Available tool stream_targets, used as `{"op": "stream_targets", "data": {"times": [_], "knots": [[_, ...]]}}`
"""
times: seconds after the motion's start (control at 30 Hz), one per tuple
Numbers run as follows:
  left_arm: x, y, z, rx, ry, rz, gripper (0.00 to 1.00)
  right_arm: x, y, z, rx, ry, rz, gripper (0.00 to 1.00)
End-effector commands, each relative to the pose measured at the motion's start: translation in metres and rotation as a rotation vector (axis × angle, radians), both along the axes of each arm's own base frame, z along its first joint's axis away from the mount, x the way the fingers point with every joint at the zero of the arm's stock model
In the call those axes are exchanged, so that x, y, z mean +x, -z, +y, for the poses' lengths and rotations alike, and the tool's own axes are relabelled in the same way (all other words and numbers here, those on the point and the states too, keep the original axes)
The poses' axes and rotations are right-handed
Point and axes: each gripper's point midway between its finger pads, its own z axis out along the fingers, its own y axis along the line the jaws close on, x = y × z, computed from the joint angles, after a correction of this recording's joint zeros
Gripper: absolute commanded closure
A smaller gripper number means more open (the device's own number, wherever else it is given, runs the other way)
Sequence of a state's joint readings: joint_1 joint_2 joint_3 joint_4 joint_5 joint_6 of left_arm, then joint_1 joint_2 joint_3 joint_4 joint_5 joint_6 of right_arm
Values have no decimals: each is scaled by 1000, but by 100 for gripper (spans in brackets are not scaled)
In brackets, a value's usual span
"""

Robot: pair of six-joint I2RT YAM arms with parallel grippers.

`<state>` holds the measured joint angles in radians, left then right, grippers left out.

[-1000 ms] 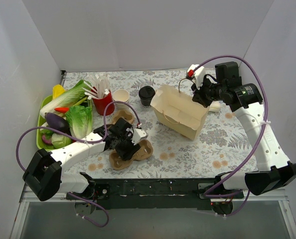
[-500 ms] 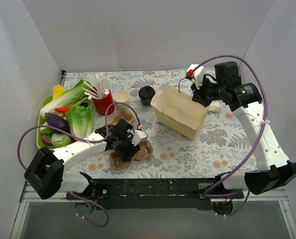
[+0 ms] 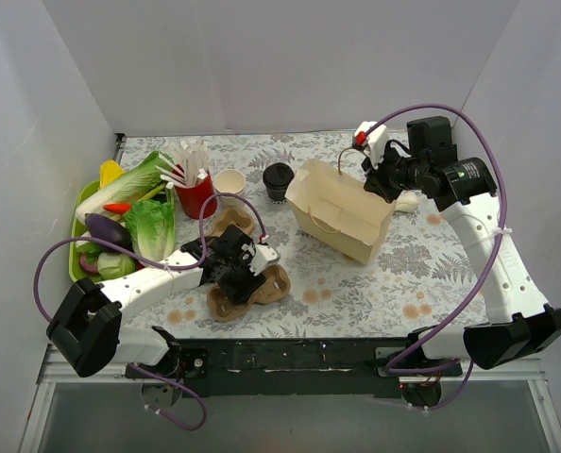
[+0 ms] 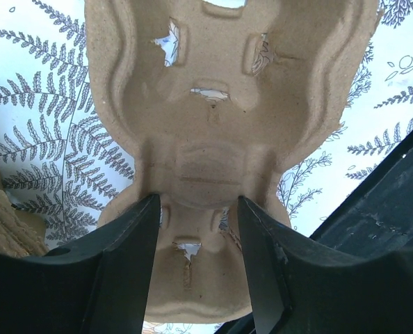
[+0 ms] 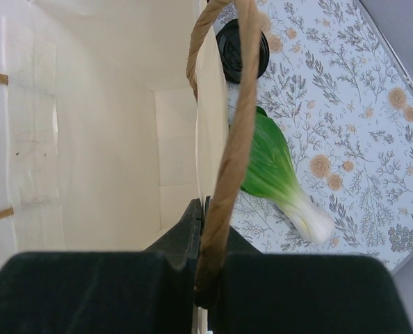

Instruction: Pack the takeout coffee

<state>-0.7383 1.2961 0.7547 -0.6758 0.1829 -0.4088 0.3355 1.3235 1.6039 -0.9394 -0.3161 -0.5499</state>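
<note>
One takeout coffee, perhaps two trays

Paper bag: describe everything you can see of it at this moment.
The paper bag is cream, creased paper with twisted brown cord handles. It stands on the floral table, right of centre, its mouth open upward. The right wrist view shows nothing inside it. The right gripper has its jaws shut on the rim of one wall, beside a handle.
</note>
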Motion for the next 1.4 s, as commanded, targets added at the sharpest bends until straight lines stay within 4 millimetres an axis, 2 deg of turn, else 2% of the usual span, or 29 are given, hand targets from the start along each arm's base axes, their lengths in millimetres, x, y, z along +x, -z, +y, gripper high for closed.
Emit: {"op": "stream_targets", "data": {"times": [0.0,0.17,0.23,0.33,0.57,0.77,0.93,1.27,1.37], "knots": [[13,-16,-10,-33,-16,-55,53,2,-13,-1,17,2,-60,99],[16,-17,-15,-42,-17,-51,55,1,-11,-1,15,3,-57,99],[17,-24,-20,-65,-9,-51,55,1,-11,-3,12,6,-59,99],[17,-28,-25,-84,0,-46,51,0,-12,-2,13,5,-64,99],[17,-19,-24,-63,-5,-27,51,1,-12,-2,12,4,-66,99],[12,-15,-17,-44,4,-23,46,0,-11,-4,6,7,-68,99],[13,-13,-13,-29,-7,-34,53,1,-10,-3,8,7,-65,99],[10,-8,-8,-15,-9,-35,52,4,-12,-2,10,6,-69,99],[9,-8,-7,-12,-4,-30,60,5,-12,-2,8,5,-67,99]]}}
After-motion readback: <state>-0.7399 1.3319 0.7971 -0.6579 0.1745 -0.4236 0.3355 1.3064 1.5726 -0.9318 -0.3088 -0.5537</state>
